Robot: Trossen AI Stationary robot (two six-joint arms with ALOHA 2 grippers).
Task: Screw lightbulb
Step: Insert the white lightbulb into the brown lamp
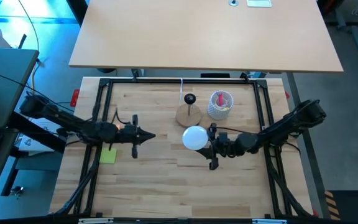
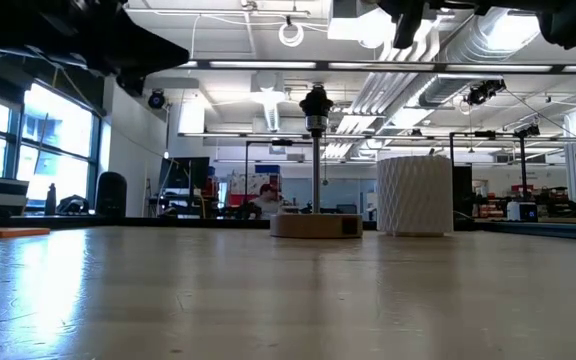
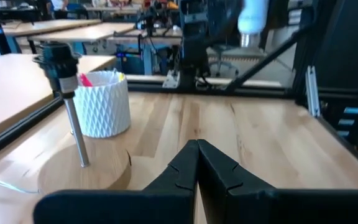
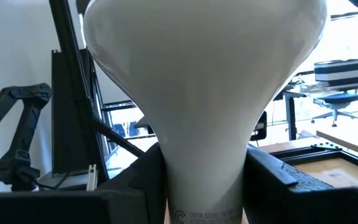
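Right gripper (image 1: 207,145) clamped on the bulb (image 1: 194,137) by its narrow neck, fingers (image 4: 277,174) pressed to either side, bulb held off the table (image 1: 154,180) and just beside the wooden disc (image 1: 189,116); the disc's black socket (image 1: 189,99) stands on its stem, with nothing screwed into it. White ribbed cup (image 1: 220,104) sits close beside the disc. Left gripper (image 1: 143,135) hangs fully shut and empty over the table's left half, tips together, pointed toward the bulb.
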